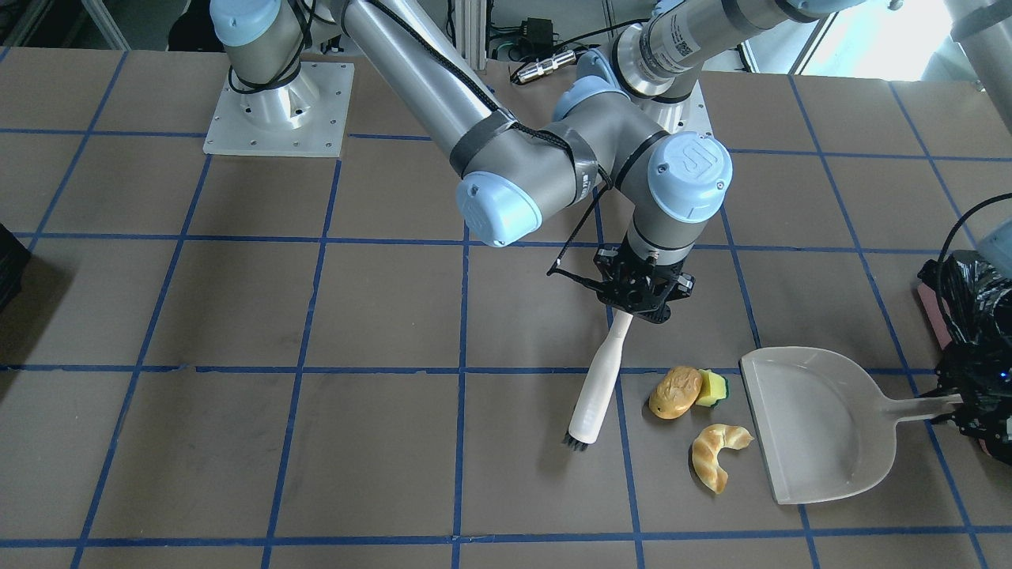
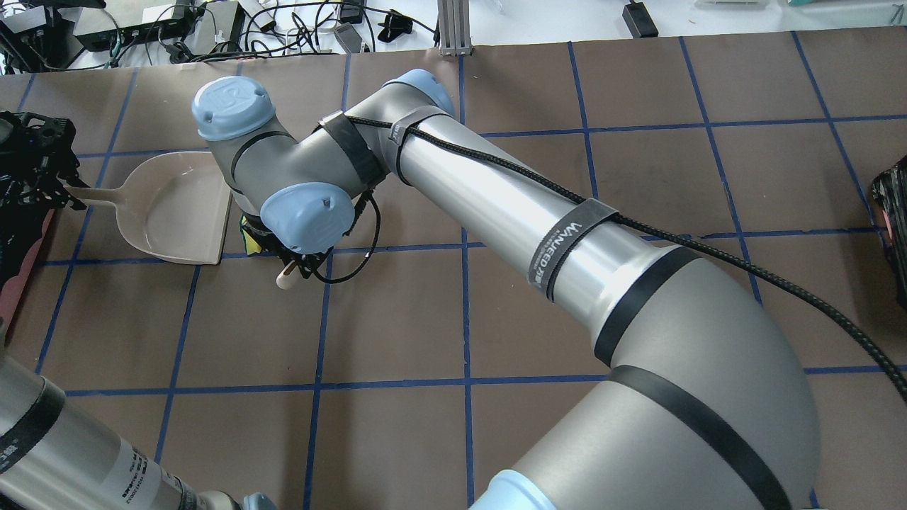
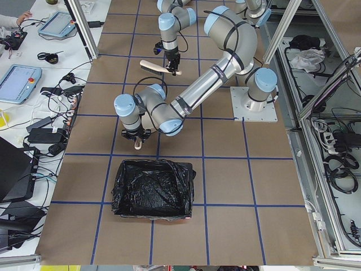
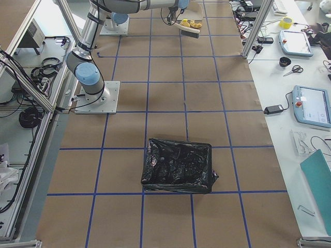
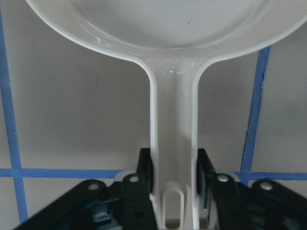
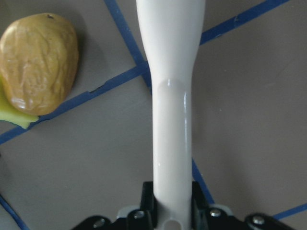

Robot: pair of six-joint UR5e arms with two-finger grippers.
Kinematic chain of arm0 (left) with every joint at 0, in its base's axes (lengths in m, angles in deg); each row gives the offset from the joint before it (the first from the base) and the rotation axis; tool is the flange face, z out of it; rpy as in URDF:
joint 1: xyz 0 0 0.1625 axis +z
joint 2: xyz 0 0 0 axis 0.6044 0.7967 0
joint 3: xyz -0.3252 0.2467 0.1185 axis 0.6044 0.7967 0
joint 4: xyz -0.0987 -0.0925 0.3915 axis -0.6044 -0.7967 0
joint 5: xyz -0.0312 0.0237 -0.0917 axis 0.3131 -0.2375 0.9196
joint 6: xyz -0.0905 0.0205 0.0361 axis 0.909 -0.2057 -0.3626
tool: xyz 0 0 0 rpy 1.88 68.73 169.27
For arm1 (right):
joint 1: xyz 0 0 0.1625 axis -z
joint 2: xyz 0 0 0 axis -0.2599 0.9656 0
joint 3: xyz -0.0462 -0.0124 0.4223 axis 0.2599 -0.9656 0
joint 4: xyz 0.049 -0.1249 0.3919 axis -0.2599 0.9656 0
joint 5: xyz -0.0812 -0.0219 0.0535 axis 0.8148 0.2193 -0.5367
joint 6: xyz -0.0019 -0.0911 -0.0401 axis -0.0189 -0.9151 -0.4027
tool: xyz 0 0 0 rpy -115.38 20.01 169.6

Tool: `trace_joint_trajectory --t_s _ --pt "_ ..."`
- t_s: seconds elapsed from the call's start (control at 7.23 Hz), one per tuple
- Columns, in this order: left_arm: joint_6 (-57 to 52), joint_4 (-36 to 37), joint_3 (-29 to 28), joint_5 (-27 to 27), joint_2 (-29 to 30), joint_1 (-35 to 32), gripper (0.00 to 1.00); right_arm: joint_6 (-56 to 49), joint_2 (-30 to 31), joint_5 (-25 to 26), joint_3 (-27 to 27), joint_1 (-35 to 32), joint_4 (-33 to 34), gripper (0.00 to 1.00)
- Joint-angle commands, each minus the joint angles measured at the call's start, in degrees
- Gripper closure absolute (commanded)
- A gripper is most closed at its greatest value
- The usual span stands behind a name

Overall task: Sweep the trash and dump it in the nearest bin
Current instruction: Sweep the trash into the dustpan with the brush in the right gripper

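The trash lies together on the table: a golden-brown bread roll point(image 1: 676, 392), a yellow-and-green sponge point(image 1: 714, 388) touching it, and a tan croissant point(image 1: 715, 454). My right gripper point(image 1: 640, 304) is shut on the white brush point(image 1: 598, 387), whose bristles are well away from the roll point(image 6: 41, 62). My left gripper point(image 5: 173, 172) is shut on the handle of the beige dustpan point(image 1: 814, 427). The pan lies flat with its mouth close to the trash. The pink-sided bin point(image 1: 968, 292) with the black bag stands right behind the left gripper.
The right arm reaches across the table over the trash in the overhead view, hiding most of it. A second bag-lined bin point(image 4: 178, 165) stands at the table's other end. Two arm bases are bolted at the robot's side point(image 1: 277, 111).
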Motion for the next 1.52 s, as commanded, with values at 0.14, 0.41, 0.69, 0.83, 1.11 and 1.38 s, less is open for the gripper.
trace_joint_trajectory --t_s 0.14,0.41,0.69,0.83,1.11,1.38 --pt "-0.22 2.79 2.12 0.61 0.01 -0.18 1.00 2.25 -7.00 -0.42 -8.81 -1.54 -1.73 1.00" --pt "-0.22 2.79 2.21 0.52 -0.08 -0.53 1.00 1.38 -8.32 -1.38 -9.24 -1.54 -1.73 1.00" --pt "-0.05 2.61 2.21 0.44 -0.51 -0.54 1.00 -1.34 -12.00 -2.79 -14.66 -1.54 -1.91 1.00" --pt "0.13 2.61 2.30 0.00 -0.95 -0.54 1.00 -2.22 -12.63 -2.79 -15.65 -1.54 -2.60 1.00" --pt "0.22 2.61 2.30 -0.18 -1.04 -0.62 1.00 -9.74 -13.08 -3.49 -15.84 -1.45 -2.61 1.00" --pt "0.30 2.53 2.39 -0.27 -1.04 -0.71 1.00 -15.29 -13.95 -6.55 -18.37 -1.45 -2.52 1.00"
